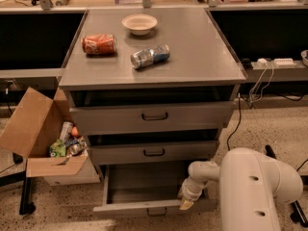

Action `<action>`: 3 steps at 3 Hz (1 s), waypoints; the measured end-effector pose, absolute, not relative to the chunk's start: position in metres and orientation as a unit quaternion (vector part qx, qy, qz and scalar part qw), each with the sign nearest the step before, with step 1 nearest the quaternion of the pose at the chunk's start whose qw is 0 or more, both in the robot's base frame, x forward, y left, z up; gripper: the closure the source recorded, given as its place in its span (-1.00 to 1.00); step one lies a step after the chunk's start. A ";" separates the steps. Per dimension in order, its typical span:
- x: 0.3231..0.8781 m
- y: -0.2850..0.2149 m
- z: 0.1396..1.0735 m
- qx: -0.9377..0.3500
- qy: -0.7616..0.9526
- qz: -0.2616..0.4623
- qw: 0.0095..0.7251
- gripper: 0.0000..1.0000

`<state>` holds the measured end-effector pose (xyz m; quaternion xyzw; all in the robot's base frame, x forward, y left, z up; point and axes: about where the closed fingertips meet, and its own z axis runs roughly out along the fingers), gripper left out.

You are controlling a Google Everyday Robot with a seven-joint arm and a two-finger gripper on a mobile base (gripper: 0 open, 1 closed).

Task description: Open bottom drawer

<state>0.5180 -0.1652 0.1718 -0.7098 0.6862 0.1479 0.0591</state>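
Note:
The bottom drawer (130, 209) of the grey cabinet stands pulled well out, its empty inside showing and its small dark handle at the front edge. My gripper (186, 202) is at the right part of the drawer's front panel, at its top edge, on the end of the white arm (250, 186) that comes in from the lower right. The middle drawer (154, 152) and the tall top drawer (154, 116) above it sit nearly shut.
On the cabinet top (202, 57) lie a red can (98, 44), a silver-blue can (150, 56) and a white bowl (139, 23). An open cardboard box (43, 138) with rubbish stands at the cabinet's left. Cables (250, 95) hang at the right.

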 end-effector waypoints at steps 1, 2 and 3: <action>0.518 -0.165 0.172 -0.710 0.686 0.148 0.059 0.55; 0.518 -0.165 0.172 -0.710 0.686 0.148 0.059 0.05; 0.518 -0.165 0.172 -0.710 0.686 0.148 0.059 -0.38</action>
